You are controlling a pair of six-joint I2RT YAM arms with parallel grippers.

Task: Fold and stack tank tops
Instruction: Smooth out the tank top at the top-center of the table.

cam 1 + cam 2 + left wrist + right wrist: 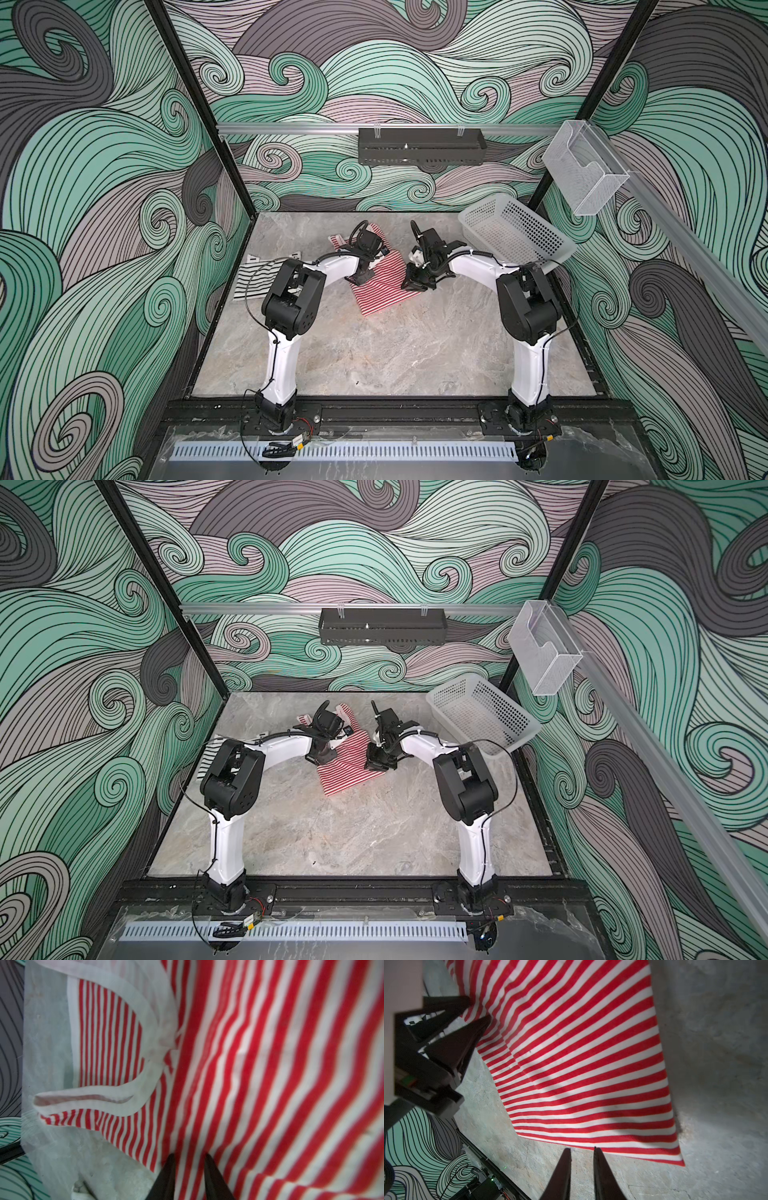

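1. Left wrist view: the left claw (190, 1159) is seen with its jaws a little apart and striped cloth of the red-and-white tank top (270, 1064) in the gap. Whether the cloth is pinched cannot be told.
2. Right wrist view: the right claw (581, 1149) is released. Its jaws are narrowly parted, bare worktop (716, 1043) shows between them, and the tips sit just at the cloth's edge.
3. In both top views the red-and-white tank top is found spread aslant mid-worktop, nearer the far edge, with its straps toward that edge. The black-and-white tank top (251, 282) lies flat at the left edge, untouched.
4. Step judged: a hold is sought on opposite sides for a first fold. Nothing is stacked yet.
5. Next move judged: both pinches are to be secured, then the cloth lifted evenly and carried across.
6. Pose: both arms are bent at the elbow, with forearms reaching inward and claws pointed down, facing each other across the garment.
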